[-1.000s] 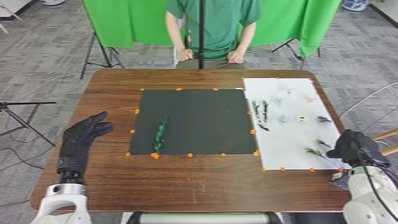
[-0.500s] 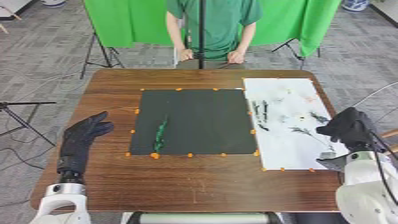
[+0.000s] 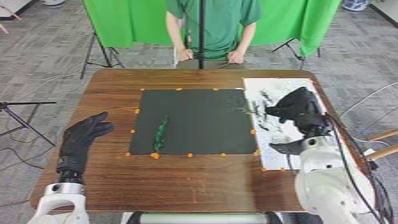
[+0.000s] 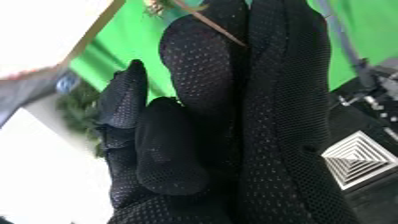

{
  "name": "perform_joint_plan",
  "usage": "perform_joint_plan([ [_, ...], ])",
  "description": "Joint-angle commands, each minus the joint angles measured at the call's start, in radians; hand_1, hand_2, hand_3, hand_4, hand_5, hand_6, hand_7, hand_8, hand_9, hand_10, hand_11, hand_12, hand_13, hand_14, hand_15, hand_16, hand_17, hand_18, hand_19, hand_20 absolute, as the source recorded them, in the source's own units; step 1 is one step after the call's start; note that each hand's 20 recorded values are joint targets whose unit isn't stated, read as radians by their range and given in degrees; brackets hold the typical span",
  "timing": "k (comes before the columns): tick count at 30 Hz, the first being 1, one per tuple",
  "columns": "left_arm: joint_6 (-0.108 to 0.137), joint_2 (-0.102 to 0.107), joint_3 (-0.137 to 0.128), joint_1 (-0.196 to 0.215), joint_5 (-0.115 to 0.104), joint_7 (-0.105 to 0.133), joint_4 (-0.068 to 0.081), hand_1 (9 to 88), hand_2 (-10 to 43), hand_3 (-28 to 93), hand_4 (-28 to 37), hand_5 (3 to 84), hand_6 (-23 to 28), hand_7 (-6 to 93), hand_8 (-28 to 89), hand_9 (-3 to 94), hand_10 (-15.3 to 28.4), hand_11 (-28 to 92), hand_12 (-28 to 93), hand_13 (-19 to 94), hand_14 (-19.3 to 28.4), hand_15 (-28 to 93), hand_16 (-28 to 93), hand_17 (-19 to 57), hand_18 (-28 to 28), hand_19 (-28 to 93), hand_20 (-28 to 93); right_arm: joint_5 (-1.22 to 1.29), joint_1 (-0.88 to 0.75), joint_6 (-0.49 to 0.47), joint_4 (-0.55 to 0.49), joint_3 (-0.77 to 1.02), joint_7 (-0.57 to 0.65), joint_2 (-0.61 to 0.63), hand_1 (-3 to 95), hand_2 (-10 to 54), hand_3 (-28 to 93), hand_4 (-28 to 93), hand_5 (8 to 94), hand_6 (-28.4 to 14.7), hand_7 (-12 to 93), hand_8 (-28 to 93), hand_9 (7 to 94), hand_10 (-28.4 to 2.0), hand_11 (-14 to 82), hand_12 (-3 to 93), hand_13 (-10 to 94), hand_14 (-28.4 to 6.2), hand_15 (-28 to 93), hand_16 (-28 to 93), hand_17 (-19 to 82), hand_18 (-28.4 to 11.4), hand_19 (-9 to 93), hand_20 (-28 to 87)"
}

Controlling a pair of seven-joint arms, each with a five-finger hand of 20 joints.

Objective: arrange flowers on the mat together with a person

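Observation:
The right hand [image 3: 298, 109] is above the white sheet [image 3: 275, 160], shut on a thin flower stem; its wispy sprig [image 3: 240, 106] reaches over the right edge of the black mat [image 3: 200, 127]. Close up in the right wrist view, the brown stem [image 4: 211, 22] crosses the gloved fingers of the right hand [image 4: 209, 100]. A green leafy stem [image 3: 161, 135] lies lengthwise on the mat's left part. The left hand [image 3: 82, 134] is open beside the table's left edge, well apart from the mat.
Dark slender stems [image 3: 259, 111] lie on the white sheet, partly covered by the right hand. Small orange markers [image 3: 155, 156] line the mat and sheet. Brown table [image 3: 195, 185] surrounds both, and a dark vertical pole [image 3: 202, 35] stands behind its far edge.
From the sheet's right side, the right hand has moved left and toward the far side, carrying the flower to the mat's edge. The left hand and the green stem have stayed still.

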Motion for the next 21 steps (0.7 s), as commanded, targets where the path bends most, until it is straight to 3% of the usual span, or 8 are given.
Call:
perform_joint_plan([
  [1, -0.004, 0.006, -0.003, 0.029, 0.009, -0.021, -0.007, 26.7, 12.4, 67, -26.6, 52.2, 4.6, 11.7, -6, 54.0, 15.5, 21, 15, 46, 18.6, 23, -1, 13.4, 12.0, 11, 19, 0.021, 0.095, 0.005, 0.08, -0.154, 0.009, -0.085, 89.3, -9.5, -28, 41, 89.9, -0.1, 20, 9, 93.7, -8.6, 39.2, 27.5, 75, -14.0, 84, 51, 35, -26.2, 75, 56],
  [10, 0.0, 0.01, 0.003, 0.033, 0.013, -0.031, -0.01, 26.9, 12.3, 67, -26.5, 52.1, 4.8, 11.5, -6, 53.8, 15.4, 21, 15, 46, 18.5, 23, -1, 13.3, 12.0, 11, 19, -0.007, 0.146, 0.04, 0.205, -0.236, 0.025, -0.21, 89.6, -9.5, -28, 41, 89.9, -0.2, 19, 9, 93.7, -9.0, 38.2, 24.3, 75, -13.8, 83, 50, 35, -26.0, 75, 56],
  [21, 0.003, 0.015, 0.01, 0.037, 0.014, -0.037, -0.015, 26.9, 12.3, 67, -26.3, 52.1, 4.5, 11.7, -6, 53.7, 15.4, 21, 15, 46, 18.5, 23, -1, 13.1, 12.0, 11, 19, 0.078, 0.166, 0.06, 0.267, -0.289, 0.049, -0.279, 89.8, -9.5, -28, 41, 90.0, -0.2, 20, 9, 93.7, -10.3, 38.3, 21.7, 76, -13.4, 83, 50, 35, -25.3, 74, 55],
])
